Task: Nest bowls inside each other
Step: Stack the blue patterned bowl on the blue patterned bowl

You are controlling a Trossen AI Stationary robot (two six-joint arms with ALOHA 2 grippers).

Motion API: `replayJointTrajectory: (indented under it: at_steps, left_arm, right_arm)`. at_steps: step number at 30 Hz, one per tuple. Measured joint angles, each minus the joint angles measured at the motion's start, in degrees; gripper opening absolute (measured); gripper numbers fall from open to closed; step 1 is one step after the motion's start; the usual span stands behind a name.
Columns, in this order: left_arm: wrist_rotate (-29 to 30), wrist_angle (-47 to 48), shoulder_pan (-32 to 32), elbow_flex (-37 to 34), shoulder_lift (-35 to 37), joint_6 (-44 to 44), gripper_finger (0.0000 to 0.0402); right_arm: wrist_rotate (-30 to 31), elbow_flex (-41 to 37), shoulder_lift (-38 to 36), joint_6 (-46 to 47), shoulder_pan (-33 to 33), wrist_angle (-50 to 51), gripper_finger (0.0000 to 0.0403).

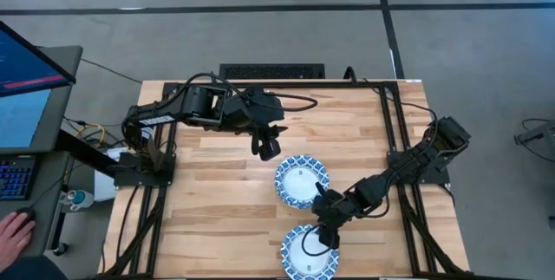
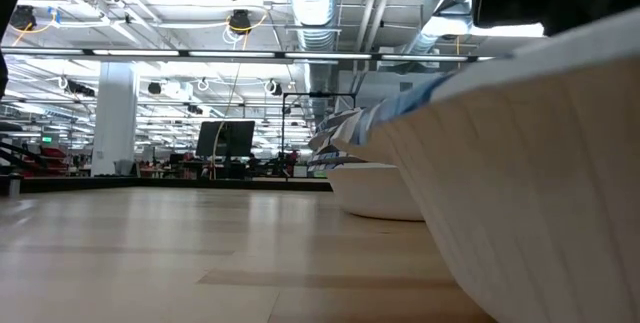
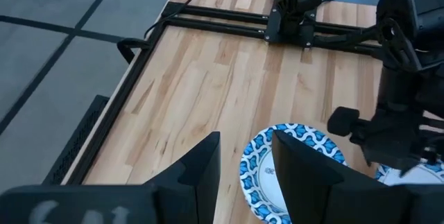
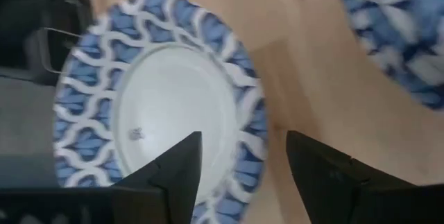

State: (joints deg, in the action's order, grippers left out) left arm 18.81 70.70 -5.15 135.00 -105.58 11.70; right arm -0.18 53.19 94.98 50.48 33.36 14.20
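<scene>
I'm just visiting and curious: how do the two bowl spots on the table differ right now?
The bowl near the table's edge has the right gripper open right above its rim; the bowl at mid-table has the left gripper open beside it, clear of it. Both show white centres and blue-patterned rims.

Pale wood worktop [image 1: 217, 193] with two bowl stacks

One blue-rimmed bowl stack [image 1: 302, 180] is seen near the middle, a second bowl stack [image 1: 309, 252] at the near edge, and black arm bases at both sides.

the near bowl [image 1: 310, 252] is cut off at the desk [image 1: 217, 193] edge; how many bowls sit stacked in each pile can't be told.
</scene>
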Motion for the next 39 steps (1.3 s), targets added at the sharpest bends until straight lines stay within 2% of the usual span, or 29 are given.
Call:
replayJointTrajectory:
  at_steps: [5,9,15,20,25,33,39]
  left_arm:
    - [-0.5,0.0,0.0,0.0,0.0,1.1,0.0122]
    - [-0.5,0.0,0.0,0.0,0.0,1.1,0.0122]
    - [-0.5,0.2,0.0,0.0,0.0,0.5,0.0122]
    - [-0.4,0.5,0.2,0.0,0.0,-0.4,0.0122]
    - [-0.5,0.7,0.3,0.0,0.0,-0.5,0.0122]
    - [-0.5,2.6,0.3,0.0,0.0,-0.5,0.0122]
    - [-0.3,5.1,0.3,0.0,0.0,-0.1,0.0122]
  right_arm:
    - [0.5,0.0,0.0,-0.4,0.0,3.4,0.0232]
    - [0.1,0.0,2.9,-0.4,0.3,1.4,0.0227]
    - [-5.1,1.1,8.5,0.5,2.0,-2.2,0.0225]
    - [-3.0,3.6,9.2,-1.1,1.3,-0.1,0.0217]
    - [-0.8,6.0,9.1,-2.8,0.2,5.8,0.0163]
    - [-1.4,5.7,9.1,-3.0,0.6,7.7,0.0016]
    - [-1.0,5.4,5.8,-1.1,1.7,10.4,0.0007]
